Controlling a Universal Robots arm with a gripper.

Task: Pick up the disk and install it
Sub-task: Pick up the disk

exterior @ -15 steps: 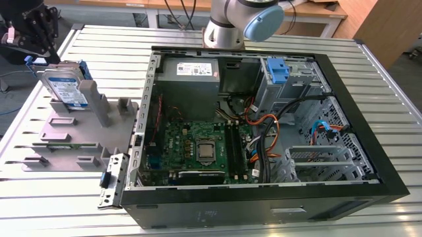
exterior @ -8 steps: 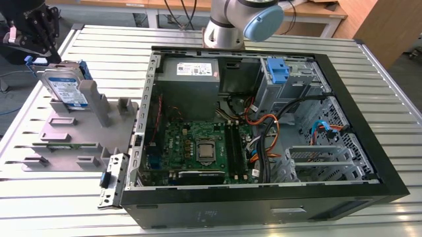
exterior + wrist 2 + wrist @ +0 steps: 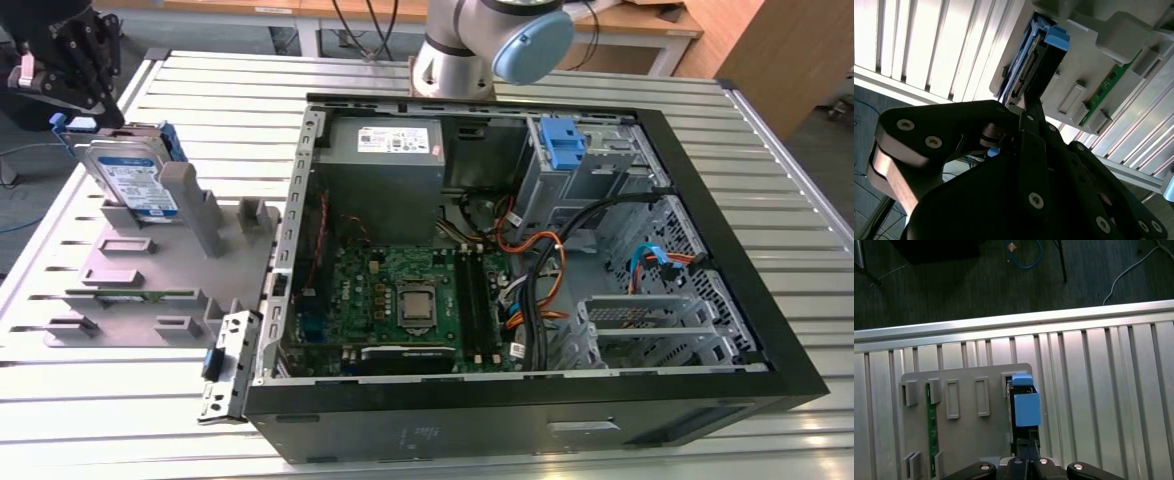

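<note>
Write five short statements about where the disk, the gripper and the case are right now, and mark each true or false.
1. The disk stands on edge in the grey holder. True.
2. The disk sits inside the computer case. False: it is in the holder, on the exterior view's left of the case.
3. The case is open, with the motherboard showing. True.
4. The gripper hangs over the motherboard. False: it is just above the disk's top edge.
5. A green circuit strip lies in the holder. True.
</note>
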